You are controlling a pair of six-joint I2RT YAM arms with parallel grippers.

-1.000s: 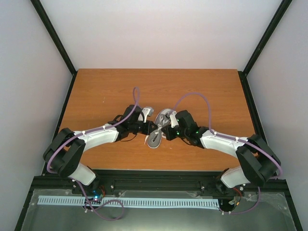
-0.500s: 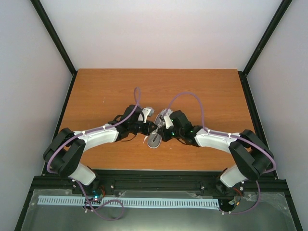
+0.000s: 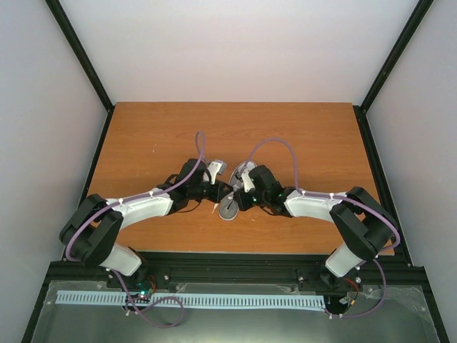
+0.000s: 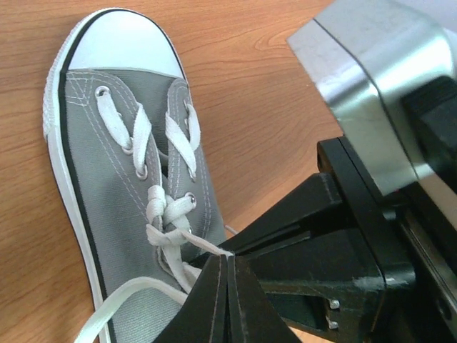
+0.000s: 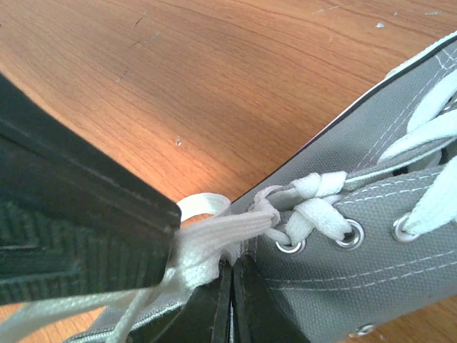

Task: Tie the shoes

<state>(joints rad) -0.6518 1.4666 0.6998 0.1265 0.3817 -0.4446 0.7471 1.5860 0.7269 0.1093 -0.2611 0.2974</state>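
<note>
Grey shoe (image 3: 229,207) sits on the bench (image 3: 143,136), near the middle, between the two arms. White laces (image 4: 166,214) are crossed in a knot at the upper eyelets. Left pincer (image 4: 227,268) is closed tight, a thin lace strand pinched at its tips. Right pincer (image 5: 230,289) is also closed, gripping a bunched lace beside the shoe's side. The two pincers are almost touching.

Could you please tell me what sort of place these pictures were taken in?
Probably a robot test cell in a lab: a wooden table boxed in by plain white panels on black posts, a left arm and right arm mounted at its near edge, one grey sneaker.
</note>
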